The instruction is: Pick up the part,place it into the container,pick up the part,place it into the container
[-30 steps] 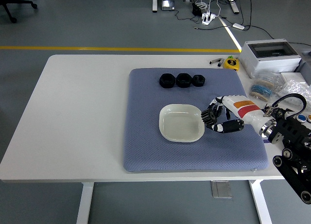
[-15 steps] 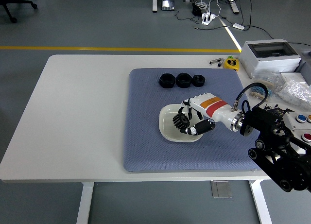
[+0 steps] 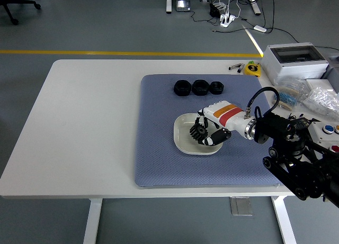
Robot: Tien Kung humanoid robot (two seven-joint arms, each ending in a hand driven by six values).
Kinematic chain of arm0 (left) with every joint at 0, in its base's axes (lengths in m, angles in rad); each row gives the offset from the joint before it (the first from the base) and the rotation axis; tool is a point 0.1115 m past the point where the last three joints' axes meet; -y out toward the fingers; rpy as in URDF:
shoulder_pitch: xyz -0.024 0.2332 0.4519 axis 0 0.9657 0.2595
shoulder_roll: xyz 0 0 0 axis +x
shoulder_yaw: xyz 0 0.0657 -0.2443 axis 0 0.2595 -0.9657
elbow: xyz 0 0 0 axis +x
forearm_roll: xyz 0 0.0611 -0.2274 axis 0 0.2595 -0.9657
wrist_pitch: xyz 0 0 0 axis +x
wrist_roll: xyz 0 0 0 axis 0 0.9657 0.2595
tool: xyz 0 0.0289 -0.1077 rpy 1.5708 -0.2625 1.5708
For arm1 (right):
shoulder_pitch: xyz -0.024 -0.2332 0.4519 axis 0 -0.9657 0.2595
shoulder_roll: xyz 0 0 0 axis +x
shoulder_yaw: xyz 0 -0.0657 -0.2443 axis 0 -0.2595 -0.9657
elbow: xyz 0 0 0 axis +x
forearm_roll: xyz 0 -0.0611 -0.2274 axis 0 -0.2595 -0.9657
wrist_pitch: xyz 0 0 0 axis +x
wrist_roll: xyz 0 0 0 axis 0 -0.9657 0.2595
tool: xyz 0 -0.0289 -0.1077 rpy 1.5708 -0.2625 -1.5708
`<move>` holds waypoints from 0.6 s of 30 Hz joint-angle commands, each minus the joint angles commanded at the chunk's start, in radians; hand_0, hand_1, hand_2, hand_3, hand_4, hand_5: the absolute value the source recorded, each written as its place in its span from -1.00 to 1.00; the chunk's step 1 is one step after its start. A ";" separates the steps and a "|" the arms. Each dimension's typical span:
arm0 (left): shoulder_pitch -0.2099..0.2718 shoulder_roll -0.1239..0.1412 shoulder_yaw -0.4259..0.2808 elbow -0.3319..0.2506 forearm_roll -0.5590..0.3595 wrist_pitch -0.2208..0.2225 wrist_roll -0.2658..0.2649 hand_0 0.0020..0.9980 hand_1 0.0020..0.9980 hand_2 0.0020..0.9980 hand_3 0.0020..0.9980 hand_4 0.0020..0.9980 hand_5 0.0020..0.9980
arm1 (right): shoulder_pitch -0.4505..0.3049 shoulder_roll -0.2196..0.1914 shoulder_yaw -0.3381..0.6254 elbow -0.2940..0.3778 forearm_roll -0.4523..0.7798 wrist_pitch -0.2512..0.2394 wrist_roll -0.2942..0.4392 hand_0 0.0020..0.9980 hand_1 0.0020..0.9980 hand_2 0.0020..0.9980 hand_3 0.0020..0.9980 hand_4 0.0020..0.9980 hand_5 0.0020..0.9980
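Note:
A white shallow container (image 3: pixel 183 137) sits on the blue-grey mat (image 3: pixel 159 148). My right hand (image 3: pixel 207 132) reaches in from the right and hovers over the container's middle, fingers curled around a black toothed gear part (image 3: pixel 199 132). The gear hangs just above or at the container's floor; contact is hard to tell. Three more black parts (image 3: pixel 199 87) lie in a row at the mat's far edge. My left arm does not show.
A grey electrical box (image 3: pixel 294 61) stands at the table's far right, with a yellow tape measure (image 3: pixel 252 69) and pens beside it. Plastic bags with small items (image 3: pixel 318 98) lie near the right edge. A button panel (image 3: pixel 328 135) is beside my right arm.
My right hand has carried the black gear leftwards from the mat beside the container to over the container's middle, and lowered it slightly in the last half second.

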 joint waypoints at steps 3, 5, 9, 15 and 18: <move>0.000 0.000 0.000 0.000 -0.001 0.000 0.000 0.42 0.44 0.51 0.34 0.39 0.36 | 0.002 0.001 -0.001 -0.001 -0.007 0.000 0.008 -0.72 -0.41 0.04 0.22 0.86 -0.22; 0.000 -0.001 -0.001 0.000 0.000 0.001 0.000 0.42 0.44 0.51 0.34 0.39 0.36 | 0.003 0.002 -0.001 0.000 -0.012 -0.006 0.016 -0.72 -0.41 0.04 0.22 0.86 -0.22; -0.001 -0.002 -0.004 0.001 0.003 0.001 0.000 0.43 0.44 0.51 0.34 0.39 0.36 | 0.004 0.002 -0.004 -0.002 -0.006 -0.018 0.029 -0.62 -0.35 0.31 0.67 1.00 -0.18; -0.001 -0.003 -0.006 0.001 0.004 0.002 0.001 0.42 0.44 0.51 0.34 0.39 0.36 | 0.003 -0.002 0.000 0.000 0.014 -0.044 0.040 -0.58 -0.29 0.40 0.86 1.00 -0.03; -0.002 -0.004 -0.003 0.001 0.001 0.003 0.000 0.42 0.44 0.51 0.34 0.39 0.36 | 0.002 -0.011 0.019 0.014 0.022 -0.060 0.036 -0.58 -0.29 0.40 0.86 1.00 -0.03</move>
